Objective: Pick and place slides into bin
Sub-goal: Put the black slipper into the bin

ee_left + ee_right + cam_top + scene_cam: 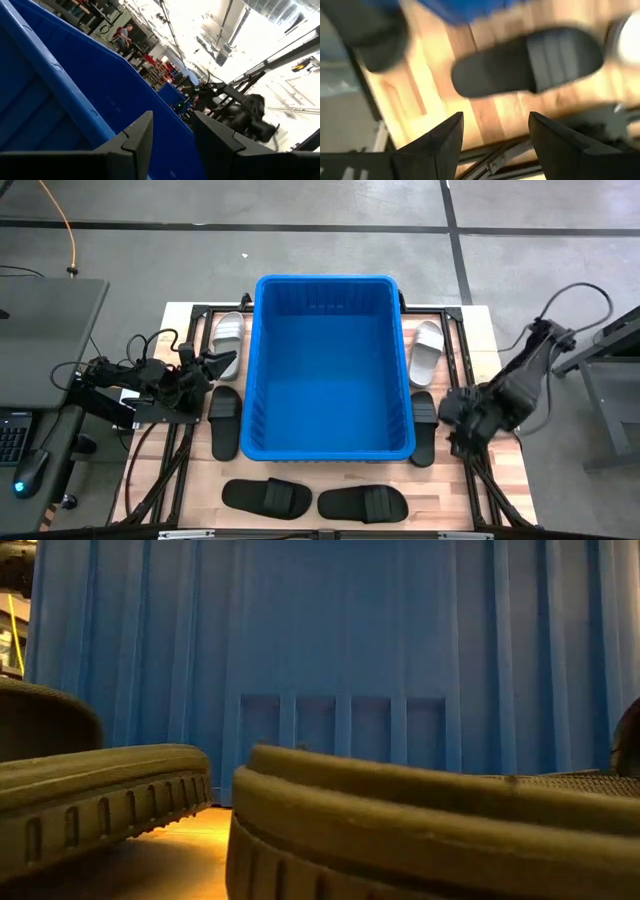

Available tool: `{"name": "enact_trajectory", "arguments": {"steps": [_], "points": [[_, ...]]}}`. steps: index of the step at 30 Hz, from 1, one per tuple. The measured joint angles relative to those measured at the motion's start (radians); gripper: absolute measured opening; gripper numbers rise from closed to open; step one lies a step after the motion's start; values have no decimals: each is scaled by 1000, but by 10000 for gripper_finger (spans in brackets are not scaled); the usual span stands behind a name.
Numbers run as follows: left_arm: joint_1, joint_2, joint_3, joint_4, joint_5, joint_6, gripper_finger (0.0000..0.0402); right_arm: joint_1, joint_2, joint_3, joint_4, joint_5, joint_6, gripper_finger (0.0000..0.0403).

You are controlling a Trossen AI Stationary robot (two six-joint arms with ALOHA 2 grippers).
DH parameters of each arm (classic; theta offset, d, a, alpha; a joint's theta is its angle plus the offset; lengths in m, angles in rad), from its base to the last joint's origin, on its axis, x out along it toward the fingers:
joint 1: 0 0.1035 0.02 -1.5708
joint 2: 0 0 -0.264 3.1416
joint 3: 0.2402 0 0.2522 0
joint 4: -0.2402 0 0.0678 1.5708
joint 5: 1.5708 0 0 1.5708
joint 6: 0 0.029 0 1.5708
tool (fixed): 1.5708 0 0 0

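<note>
The blue bin (252, 380) stands in the middle of the wooden table. Around it the slides lie flat on their soles. Two white ones (228, 332) (428, 350) are at the far corners. Two black ones (225, 420) (424, 425) lie beside the bin's long walls. Two more black ones (266, 496) (362, 502) lie along the near edge. My left gripper (222, 363) is open, level beside the bin's left wall (75, 100). My right gripper (495, 145) is open and points down, above the table next to the right black slide (530, 60).
The table's black frame rails (470, 480) run along its edges. A desk with a keyboard and mouse (30, 470) stands to the left. In the low view, two black slides (90, 800) (430, 830) fill the foreground in front of the bin's wall (340, 650).
</note>
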Motion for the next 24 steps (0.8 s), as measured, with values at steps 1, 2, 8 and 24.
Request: {"name": "enact_trajectory", "arguments": {"steps": [1,2,8,24], "points": [[0,0,0,0,0,0,129,30,2,-40,33,-8,41,213],[0,0,0,0,-1,0,129,57,3,-78,84,-14,68,213],[0,0,0,-6,-10,1,129,181,15,-266,290,33,187,212],[0,0,0,-38,31,-1,129,183,185,-368,323,233,110,211]]}}
